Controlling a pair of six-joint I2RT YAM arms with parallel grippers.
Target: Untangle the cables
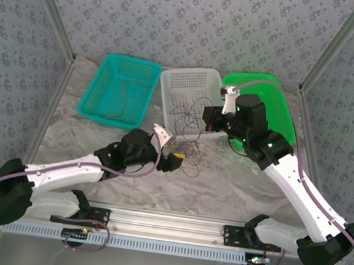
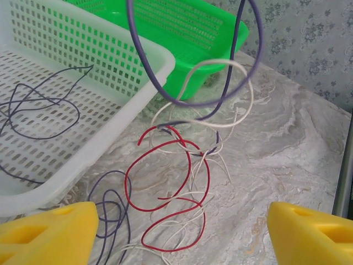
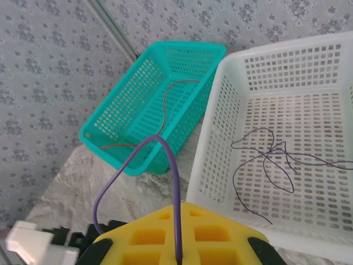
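1. Top view: your left claw (image 1: 176,160) is hovering low over the tangle (image 1: 188,152), which is lying on the bench (image 1: 235,187) just in front of the white basket (image 1: 194,82). Your right claw (image 1: 210,119) is hanging over that basket's near rim.
2. Left wrist: the yellow fingers (image 2: 49,234) are standing wide apart, holding nothing. Red loops (image 2: 128,176), white strands (image 2: 220,62) and a purple cable (image 2: 140,55) are crossing beneath them. You should be aiming for one red loop clear of the crossings.
3. Right wrist: the pads (image 3: 182,232) are pinching the purple cable tight. Try lifting slowly, checking that the other strands are slipping free rather than tightening.
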